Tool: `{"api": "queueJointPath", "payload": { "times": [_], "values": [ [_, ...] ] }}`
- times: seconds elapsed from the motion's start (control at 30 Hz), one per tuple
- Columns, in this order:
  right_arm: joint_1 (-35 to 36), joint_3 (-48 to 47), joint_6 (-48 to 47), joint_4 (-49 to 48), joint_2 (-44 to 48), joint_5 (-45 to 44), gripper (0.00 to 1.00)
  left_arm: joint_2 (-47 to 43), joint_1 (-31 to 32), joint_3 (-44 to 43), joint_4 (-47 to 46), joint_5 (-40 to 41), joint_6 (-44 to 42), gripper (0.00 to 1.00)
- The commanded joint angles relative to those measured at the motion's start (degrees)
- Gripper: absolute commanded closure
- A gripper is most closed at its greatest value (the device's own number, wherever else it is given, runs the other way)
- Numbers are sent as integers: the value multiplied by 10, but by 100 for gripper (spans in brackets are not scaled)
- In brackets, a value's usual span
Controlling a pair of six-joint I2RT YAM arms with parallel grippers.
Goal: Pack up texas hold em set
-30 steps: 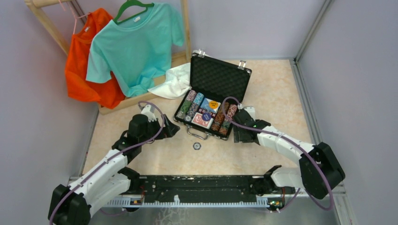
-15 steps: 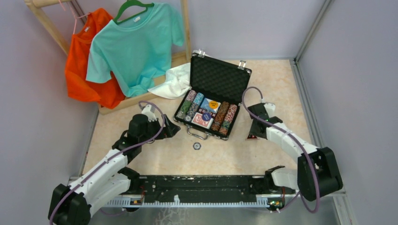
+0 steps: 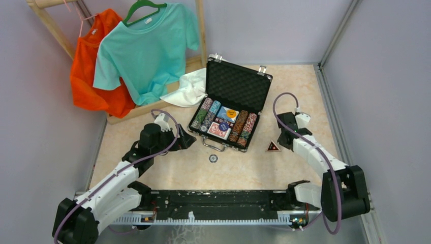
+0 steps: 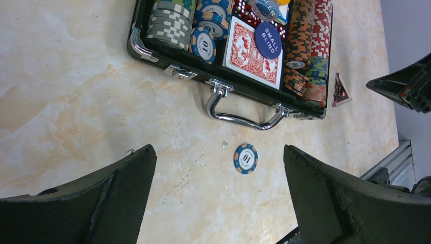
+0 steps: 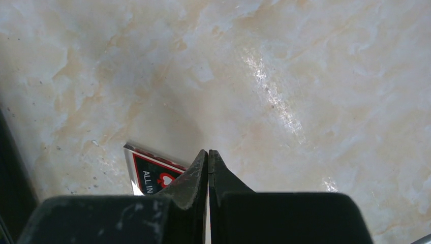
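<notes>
The black case (image 3: 237,83) lies open mid-table, with rows of poker chips (image 3: 243,127), a red card deck (image 4: 253,51) and a blue "small blind" button (image 4: 268,40) in its tray. In front of the chrome handle (image 4: 244,118) a loose blue chip (image 3: 213,158) (image 4: 246,158) lies on the table. A triangular "ALL IN" marker (image 3: 273,146) (image 5: 152,175) lies right of the case. My left gripper (image 3: 188,141) (image 4: 217,150) hovers open at the case's front left corner, empty. My right gripper (image 3: 282,144) (image 5: 208,151) is shut on nothing, just right of the marker.
A white cloth (image 3: 190,87) lies behind the case's left side. Orange (image 3: 94,76) and teal (image 3: 147,48) shirts hang on a wooden rack at the back left. Walls close in the table on both sides, and the arms' mounting rail (image 3: 218,203) runs along the near edge.
My right arm has swung right, away from the case's front right corner, and its jaws have closed empty. The triangular marker now shows on the table. The left arm has not moved.
</notes>
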State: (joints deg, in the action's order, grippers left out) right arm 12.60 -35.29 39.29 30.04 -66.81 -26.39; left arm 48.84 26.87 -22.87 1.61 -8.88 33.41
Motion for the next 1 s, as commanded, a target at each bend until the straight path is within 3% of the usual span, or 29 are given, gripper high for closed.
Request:
{"api": "queueJointPath", "payload": {
  "times": [0.0,0.27,0.63,0.8,0.97],
  "values": [
    [-3,7,13,1,-17,4,100,-10,-1,-2,-19,-13,-3,0],
    [1,34,8,-19,-40,51,100,-28,-1,2,-26,-19,-4,0],
    [66,52,18,-69,-61,82,100,-23,-1,6,-34,-24,-3,0],
    [125,5,38,-55,-102,71,100,-22,-2,5,-33,-21,-4,0],
    [138,-22,44,-11,-89,13,100,-27,-2,3,-26,-19,-4,0]
  ]
}}
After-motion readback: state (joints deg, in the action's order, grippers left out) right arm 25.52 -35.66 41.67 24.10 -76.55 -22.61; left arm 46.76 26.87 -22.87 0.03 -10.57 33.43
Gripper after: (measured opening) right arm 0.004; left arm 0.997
